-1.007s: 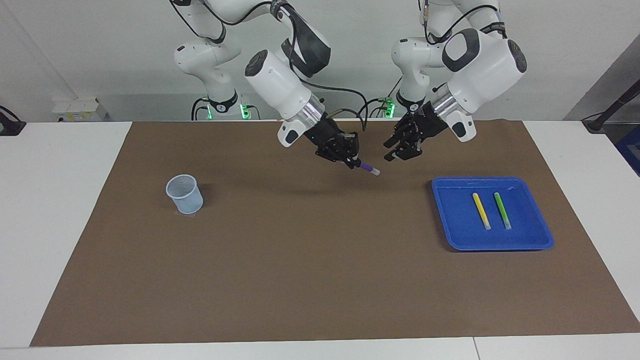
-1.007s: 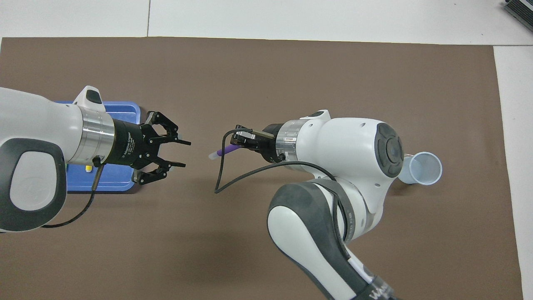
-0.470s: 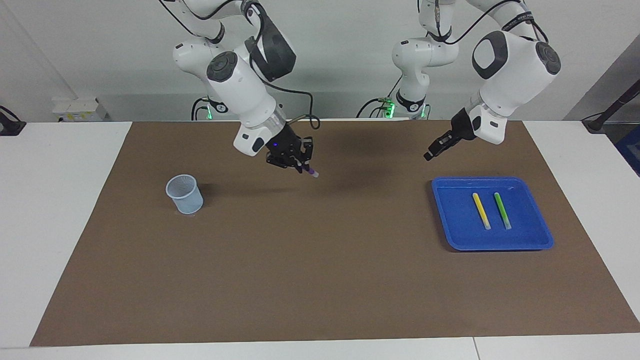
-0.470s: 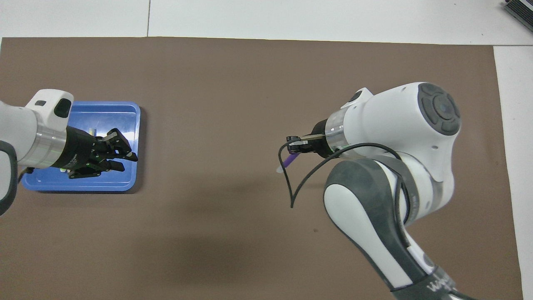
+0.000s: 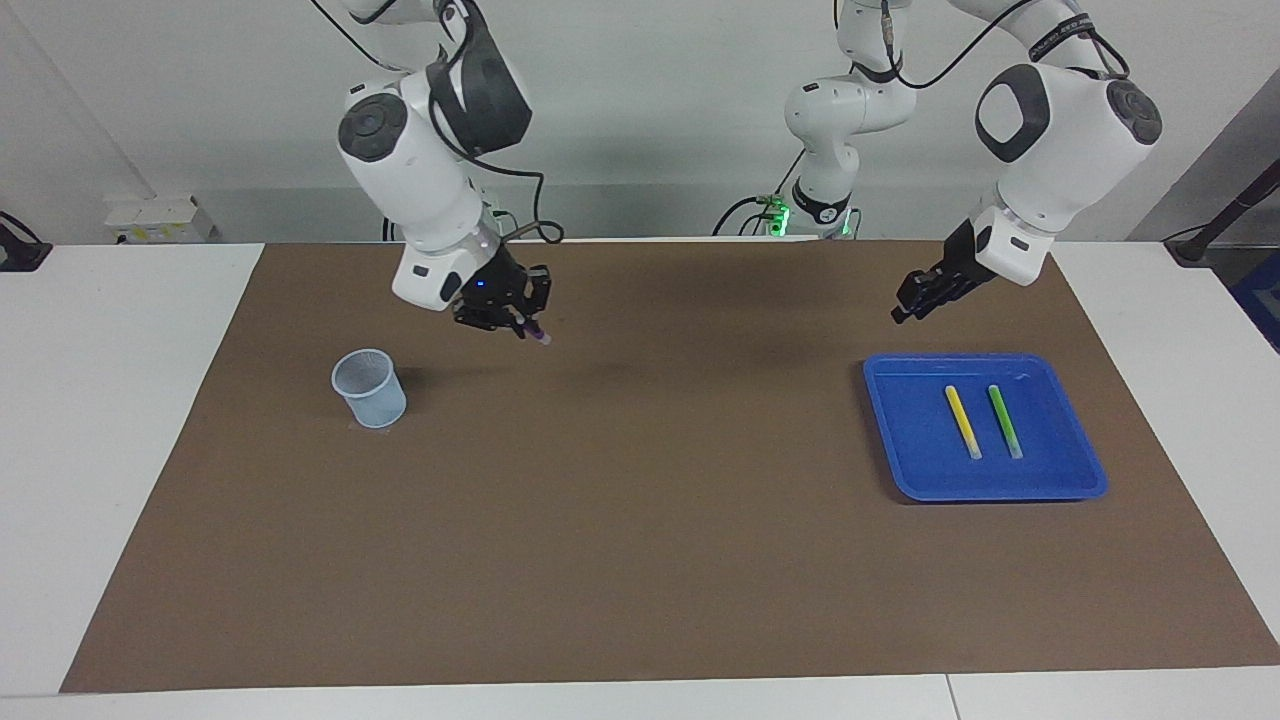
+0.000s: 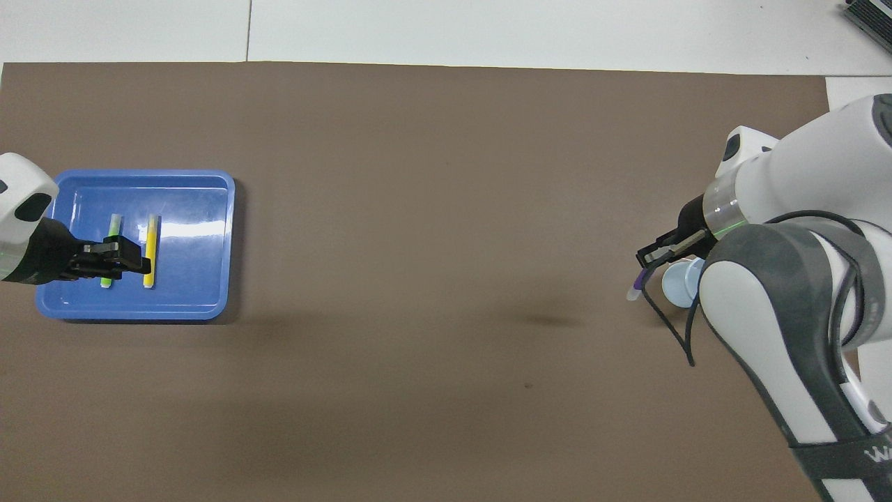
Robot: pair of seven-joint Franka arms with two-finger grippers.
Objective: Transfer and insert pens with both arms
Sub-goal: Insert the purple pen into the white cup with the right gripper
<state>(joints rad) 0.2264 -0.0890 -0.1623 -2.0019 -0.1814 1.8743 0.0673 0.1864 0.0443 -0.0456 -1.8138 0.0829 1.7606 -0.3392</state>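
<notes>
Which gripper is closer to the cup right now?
Right. The right gripper, holding the purple pen, is up beside the cup; the left gripper is by the tray.

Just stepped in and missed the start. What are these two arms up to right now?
The right gripper holds the purple pen in the air above the brown mat, pale tip pointing down, close to the pale blue cup but not over it yet. The left gripper hangs at the blue tray, holding nothing. The yellow pen and the green pen lie side by side in that tray, apart from each other.
</notes>
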